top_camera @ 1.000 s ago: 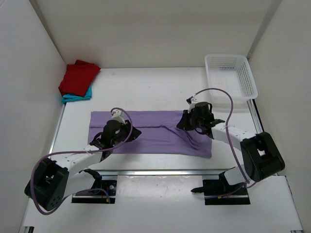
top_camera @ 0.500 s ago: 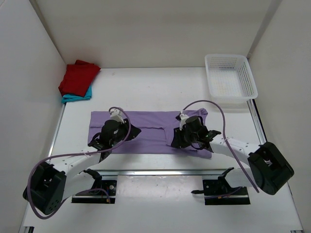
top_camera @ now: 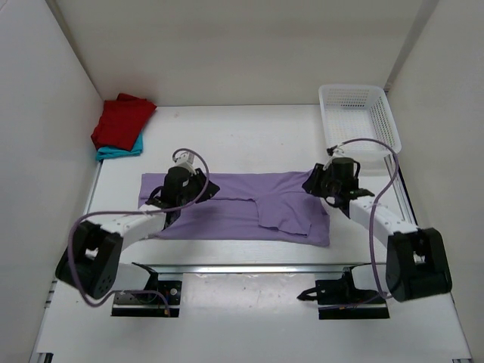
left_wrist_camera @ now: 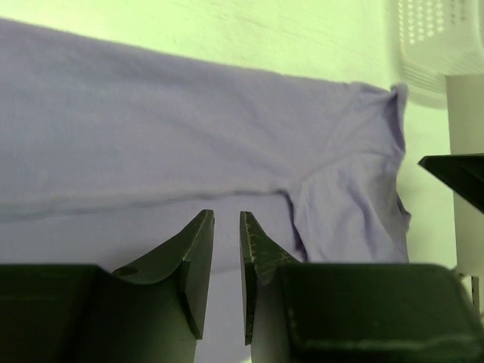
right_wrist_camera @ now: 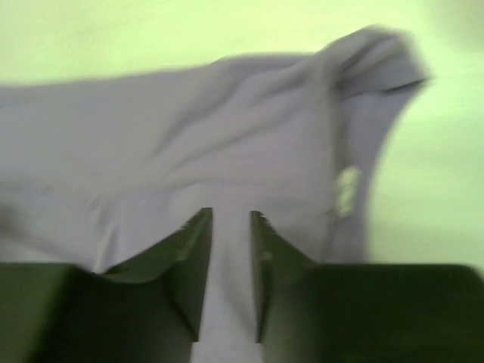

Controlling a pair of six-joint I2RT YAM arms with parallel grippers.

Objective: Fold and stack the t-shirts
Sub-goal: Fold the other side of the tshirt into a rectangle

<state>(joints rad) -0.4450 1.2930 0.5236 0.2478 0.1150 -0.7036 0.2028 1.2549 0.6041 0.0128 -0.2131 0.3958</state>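
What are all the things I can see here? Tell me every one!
lilac t-shirt: one, pale purple, spread out mid-table
red t-shirt: one, dark red, folded, far left corner, on the teal one
teal t-shirt: one, teal, under the red one
basket: one, white mesh, far right corner
table: one, white
left arm, right arm: two, white and black
left tool: black, slightly open, over lilac t-shirt
right tool: black, slightly open, over lilac t-shirt

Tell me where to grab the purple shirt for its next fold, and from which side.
Take the purple shirt at its far right corner, coming down from the right with the right gripper, the nearer one. That corner puckers up while the rest lies flat, so the fingers can likely close on it there without dragging the folded part.
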